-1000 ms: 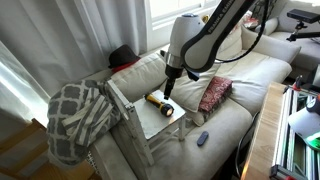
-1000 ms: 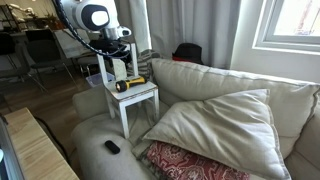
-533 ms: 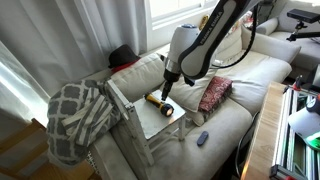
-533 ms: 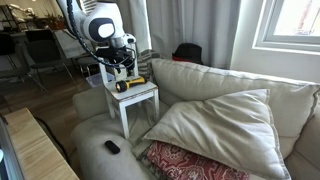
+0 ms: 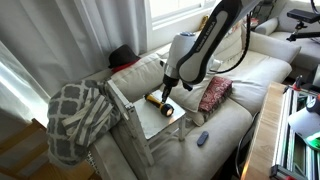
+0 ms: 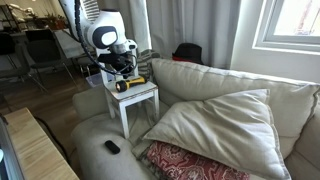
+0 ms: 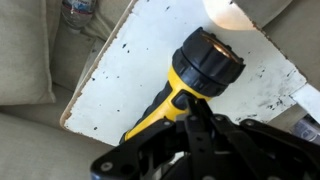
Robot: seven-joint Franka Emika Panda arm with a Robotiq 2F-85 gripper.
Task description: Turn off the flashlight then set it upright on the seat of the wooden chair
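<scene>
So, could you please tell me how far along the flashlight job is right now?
Nothing looks finished yet. The flashlight lies on its side on the wooden chair seat, and a bright patch just beyond its head suggests it is on. In hand: the claw hangs close over the handle; I cannot tell whether it grips. Left: switch the flashlight off and stand it upright on the seat.

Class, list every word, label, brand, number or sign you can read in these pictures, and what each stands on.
None can be read.
Flashlight: no lettering shows on it.
Blurred thing past the seat corner in the wrist view: may bear print, too blurred to read.
</scene>
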